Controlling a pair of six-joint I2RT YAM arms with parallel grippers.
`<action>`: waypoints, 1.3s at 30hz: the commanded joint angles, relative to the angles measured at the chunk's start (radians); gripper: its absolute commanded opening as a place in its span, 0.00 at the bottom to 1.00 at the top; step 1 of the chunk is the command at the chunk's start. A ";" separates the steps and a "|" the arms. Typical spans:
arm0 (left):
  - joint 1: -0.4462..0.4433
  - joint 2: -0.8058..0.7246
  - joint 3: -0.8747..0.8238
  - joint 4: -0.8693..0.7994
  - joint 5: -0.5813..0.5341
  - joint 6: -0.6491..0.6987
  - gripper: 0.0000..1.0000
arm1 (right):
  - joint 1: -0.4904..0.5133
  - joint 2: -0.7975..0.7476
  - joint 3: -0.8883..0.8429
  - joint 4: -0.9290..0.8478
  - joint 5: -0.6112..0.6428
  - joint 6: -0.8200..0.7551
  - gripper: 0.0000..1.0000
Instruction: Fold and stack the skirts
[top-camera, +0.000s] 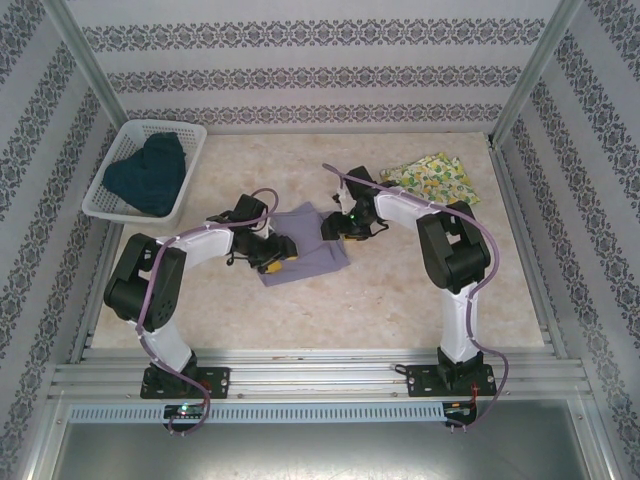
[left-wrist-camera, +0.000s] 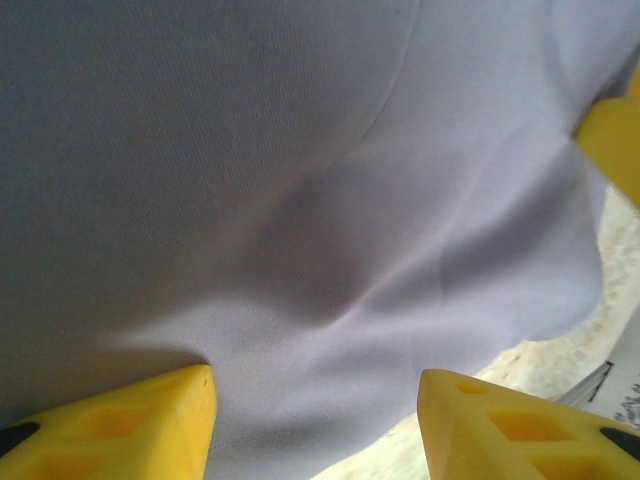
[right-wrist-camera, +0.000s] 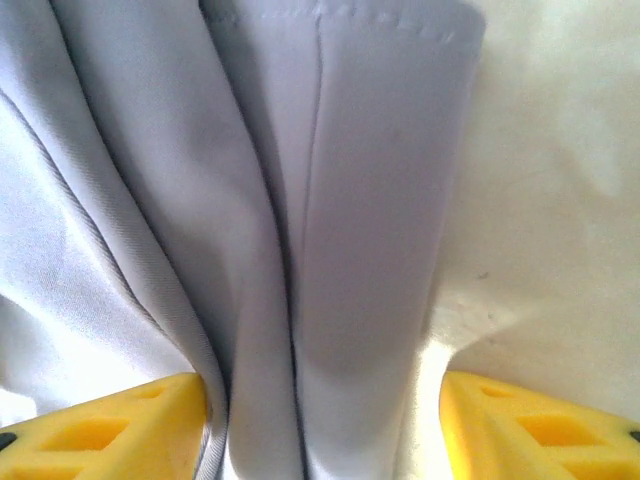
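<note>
Atop grey skirt (top-camera: 315, 250), left fingers (left-wrist-camera: 120, 425) are part open; right fingers (right-wrist-camera: 110, 425) (also part open) straddle a fold.

A white lattice plastic basket (top-camera: 160, 130) sits in the upper left of the top view, at the far left corner of a pale beige, marble-patterned table (top-camera: 400, 290). White wallpaper with dark ornamental bands (top-camera: 300, 60) covers the walls along the top and both sides of the frame, with a slanting metal post in the upper left (top-camera: 75, 50) and upper right (top-camera: 535, 60). Ribbed aluminium rails (top-camera: 320, 375) cross the lower part, and a plain grey metal sheet (top-camera: 320, 450) lies along the bottom edge.
</note>
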 joint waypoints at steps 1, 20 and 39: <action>-0.003 0.027 -0.034 -0.090 -0.056 0.058 0.57 | 0.010 0.021 -0.036 0.026 -0.197 0.011 0.74; -0.003 0.039 -0.032 -0.055 -0.037 0.053 0.57 | 0.081 -0.078 -0.163 0.217 -0.317 0.107 0.85; 0.010 -0.073 0.021 0.069 0.101 -0.003 0.63 | 0.010 -0.191 -0.182 0.263 -0.111 0.089 0.00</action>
